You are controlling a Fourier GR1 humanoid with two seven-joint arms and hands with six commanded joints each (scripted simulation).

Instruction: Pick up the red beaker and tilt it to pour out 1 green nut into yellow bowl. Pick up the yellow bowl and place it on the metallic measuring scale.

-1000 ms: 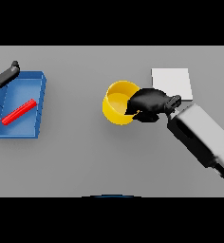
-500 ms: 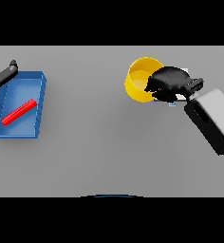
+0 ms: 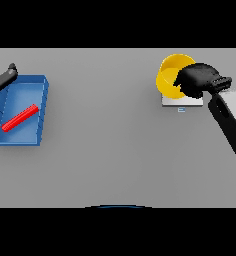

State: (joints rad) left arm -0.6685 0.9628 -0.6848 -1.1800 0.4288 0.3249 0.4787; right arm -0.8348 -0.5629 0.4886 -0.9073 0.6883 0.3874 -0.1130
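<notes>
— Two robot hands show. Where is the bowl (image 3: 171, 75)?
— Over the scale (image 3: 182, 100) at the far right of the plain grey bench (image 3: 105, 150), the right robot hand (image 3: 197, 80) curled round its rim.
— And the left robot hand (image 3: 4, 78)?
— At the far left edge, beside a blue tray (image 3: 40, 115) holding a red beaker (image 3: 20, 117); I cannot tell its fingers.

1. I see a blue tray (image 3: 40, 112) at the far left of the grey worktop (image 3: 105, 150), its long sides running slightly slanted.
2. Inside it lies a red beaker (image 3: 20, 118), set diagonally across the tray floor.
</notes>
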